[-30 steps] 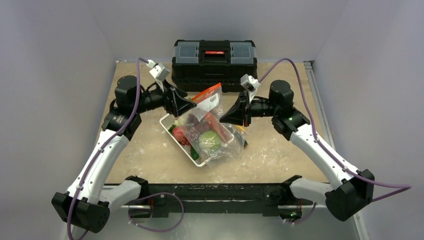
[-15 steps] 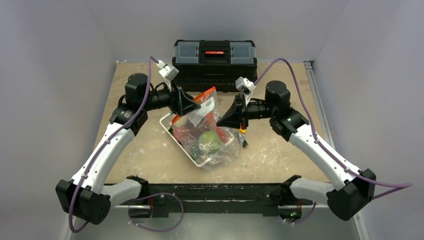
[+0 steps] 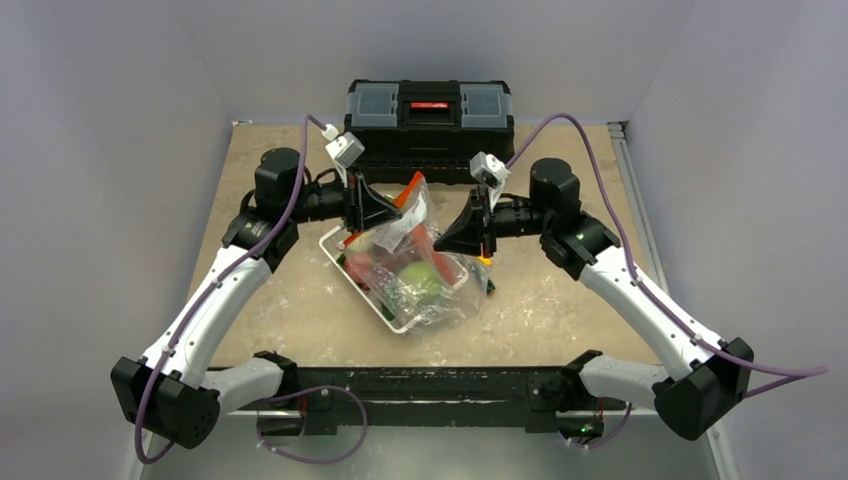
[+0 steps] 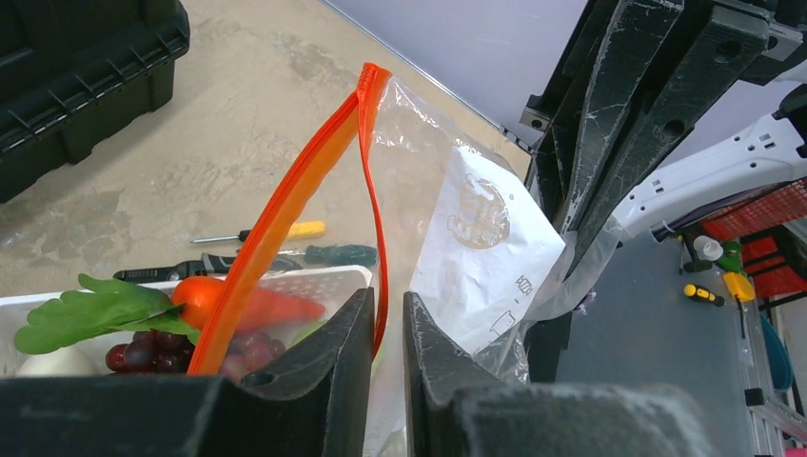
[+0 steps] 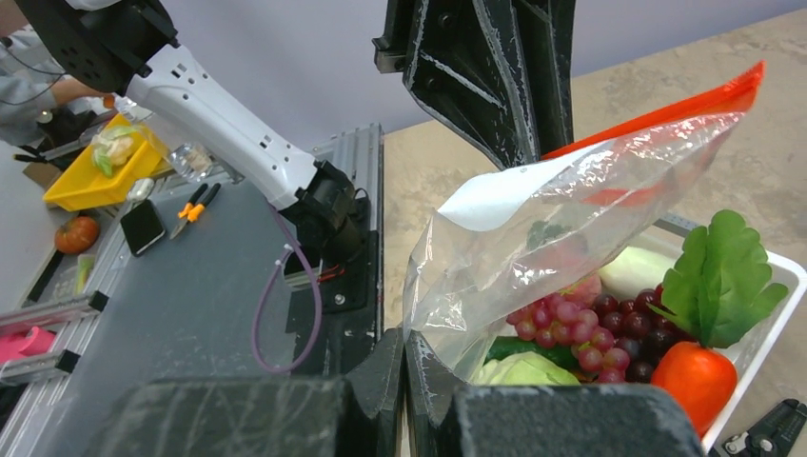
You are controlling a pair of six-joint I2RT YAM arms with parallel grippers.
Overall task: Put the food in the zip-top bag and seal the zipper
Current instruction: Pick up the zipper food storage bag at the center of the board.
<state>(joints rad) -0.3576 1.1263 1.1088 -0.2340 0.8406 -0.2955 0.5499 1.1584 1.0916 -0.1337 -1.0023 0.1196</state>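
Note:
The clear zip-top bag (image 3: 415, 240) hangs between both grippers above the white basket (image 3: 335, 245). Its orange-red zipper (image 4: 285, 205) rises in a narrow loop, one strand running down between the jaws of my left gripper (image 4: 387, 303), which stand nearly together on it. My right gripper (image 5: 404, 343) is shut on the bag's clear film (image 5: 552, 238) at the opposite edge. Food lies below: dark red grapes (image 5: 590, 328), the leafy-topped carrot (image 5: 699, 381), pale cabbage (image 5: 523, 369), cucumber (image 5: 509, 347) and a white oblong (image 5: 638, 271). Whether any piece sits inside the bag I cannot tell.
A black toolbox (image 3: 428, 115) stands at the back of the table. Beyond the basket lie a yellow-handled screwdriver (image 4: 305, 228), a green-handled one (image 4: 343, 254) and black pruning shears (image 4: 190, 267). The two wrists face each other closely over the basket.
My left gripper has moved right to the bag's mouth and closed from wide open down onto the zipper strand. The mouth has narrowed and stands more upright. The right gripper stayed shut.

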